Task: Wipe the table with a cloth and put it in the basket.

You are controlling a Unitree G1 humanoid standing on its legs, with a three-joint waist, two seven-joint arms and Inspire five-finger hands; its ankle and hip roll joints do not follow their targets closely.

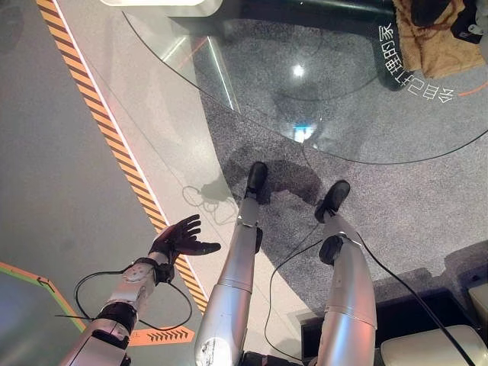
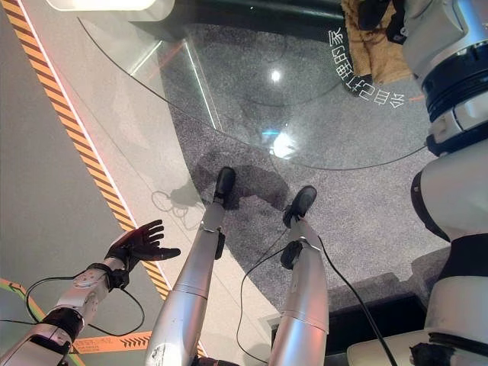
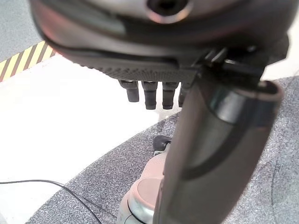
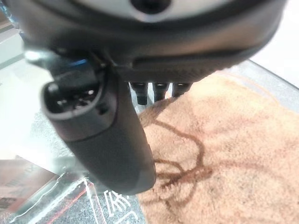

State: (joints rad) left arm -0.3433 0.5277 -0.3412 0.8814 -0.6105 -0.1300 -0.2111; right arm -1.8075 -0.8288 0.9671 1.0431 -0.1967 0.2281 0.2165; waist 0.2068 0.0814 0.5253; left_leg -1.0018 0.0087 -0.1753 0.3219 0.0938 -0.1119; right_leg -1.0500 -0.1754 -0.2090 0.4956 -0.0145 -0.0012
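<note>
Above, right hand (image 1: 431,11) on cloth (image 1: 435,46)

A round clear glass bench (image 1: 229,91) reflects ceiling light over speckled grey carpet (image 1: 427,198), beside an orange-and-black striped floor line (image 1: 114,149).

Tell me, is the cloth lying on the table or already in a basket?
On the table. The tan cloth lies rumpled on the glass table at its far right, with the right hand over it.
</note>
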